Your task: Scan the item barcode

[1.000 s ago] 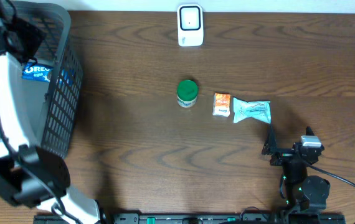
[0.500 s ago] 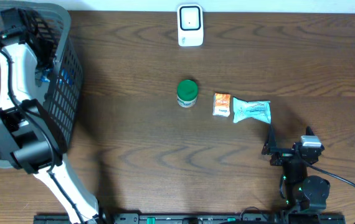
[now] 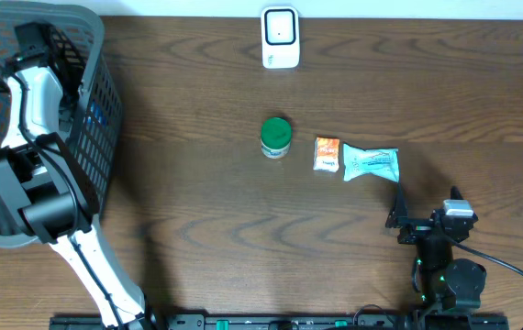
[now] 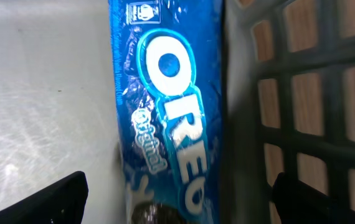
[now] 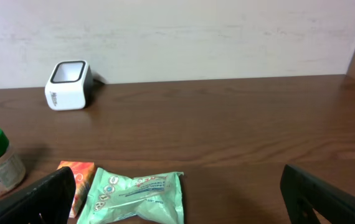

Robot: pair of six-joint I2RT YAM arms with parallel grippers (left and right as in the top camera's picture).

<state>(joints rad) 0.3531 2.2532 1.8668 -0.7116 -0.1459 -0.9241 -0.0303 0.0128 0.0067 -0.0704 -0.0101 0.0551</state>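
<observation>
Left arm (image 3: 25, 101) has swung further into the basket (image 3: 96, 137) — at the table's (image 3: 243, 229) left edge.
Left gripper (image 4: 184, 202) hangs, fingers wide, over the Oreo pack (image 4: 171, 106), which lies against the basket's mesh wall; right gripper (image 5: 180, 199) — also spread wide — sits near the front-right corner.

Blue Oreo pack (image 4: 171, 112) lying flat in basket (image 4: 302, 106), logo up, snug against mesh wall. White barcode scanner (image 3: 280, 38) sits at far edge of desk (image 3: 197, 211).
</observation>
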